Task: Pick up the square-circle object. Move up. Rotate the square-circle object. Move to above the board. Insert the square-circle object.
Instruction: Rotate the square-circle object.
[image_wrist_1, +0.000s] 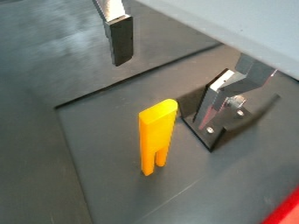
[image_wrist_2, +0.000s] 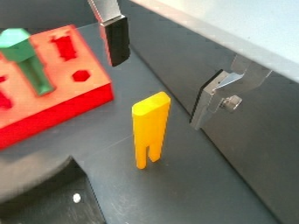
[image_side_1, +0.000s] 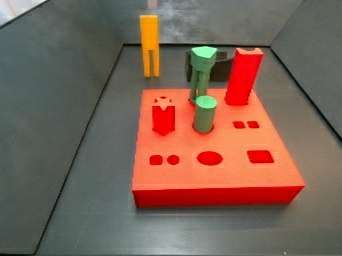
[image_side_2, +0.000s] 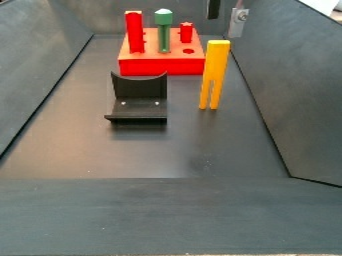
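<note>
Square-circle object upright on floor, apart from gripper above, jaw state unclear, perhaps open.

The square-circle object stands upright on the floor, prongs down, just beside the board and apart from it. The fixture sits on the floor beside the object, near the board's edge. The pincer hangs above the floor, clear of the object.
</note>
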